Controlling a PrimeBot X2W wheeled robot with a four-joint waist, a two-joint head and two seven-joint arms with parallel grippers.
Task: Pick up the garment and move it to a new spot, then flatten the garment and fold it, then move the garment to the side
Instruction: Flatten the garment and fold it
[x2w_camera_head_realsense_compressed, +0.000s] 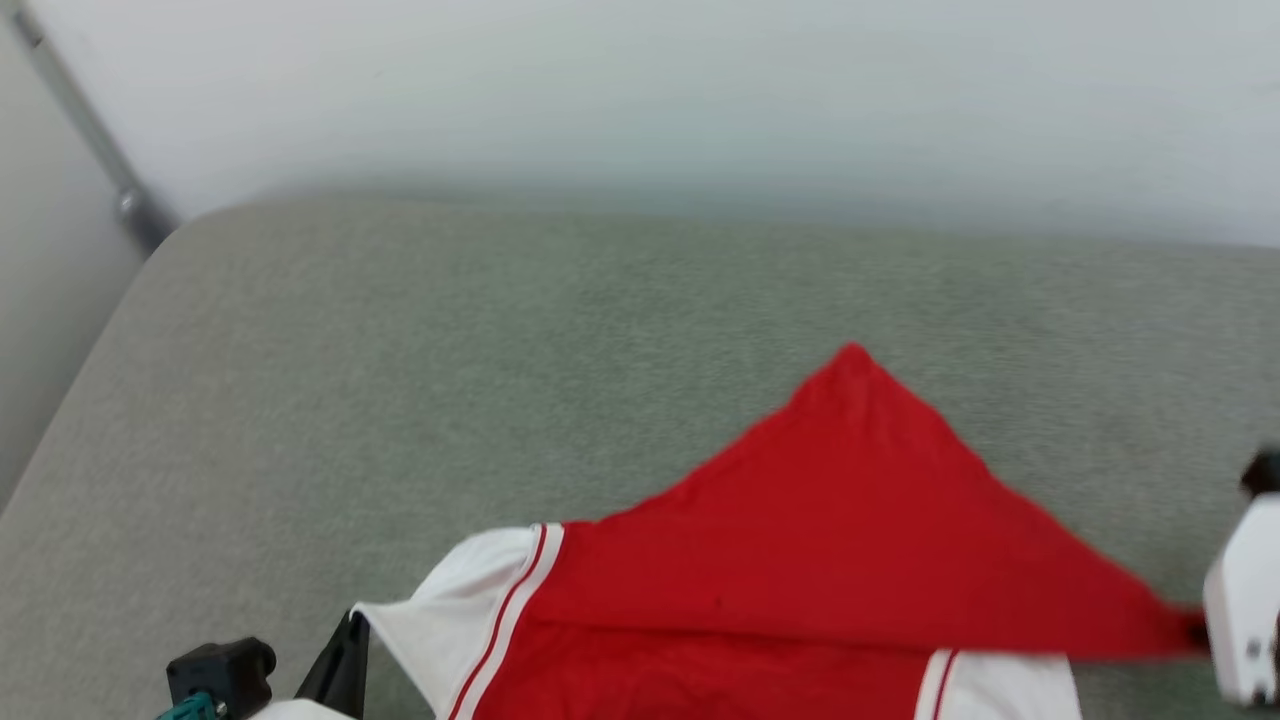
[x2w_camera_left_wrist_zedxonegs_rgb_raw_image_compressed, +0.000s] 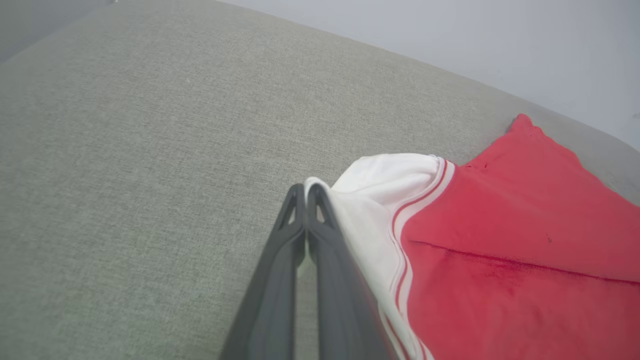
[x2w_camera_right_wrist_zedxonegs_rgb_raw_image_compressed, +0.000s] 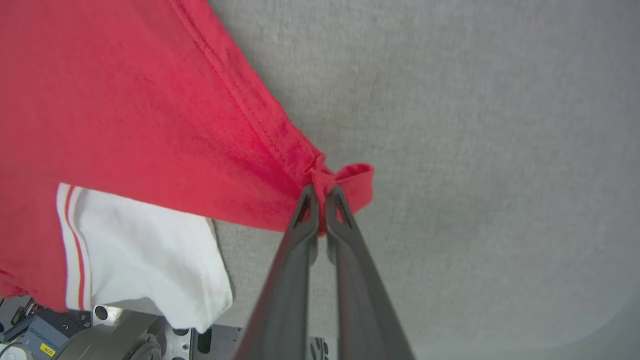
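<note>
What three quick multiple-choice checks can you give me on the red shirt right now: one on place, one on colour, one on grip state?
1. What is under the red jersey shirt with white short sleeves?
A. a grey-green woven fabric surface
B. a wooden floor
C. a wire basket

2. What colour is the cloth at the left gripper?
A. black
B. white
C. blue

3. How does the right gripper stand?
A. wide open above the shirt
B. shut on empty air
C. shut on the red hem corner

Answers:
1. A, the shirt spreads over the woven surface.
2. B, the white sleeve runs to its closed fingertips.
3. C, red cloth bunches between its closed fingers.
</note>
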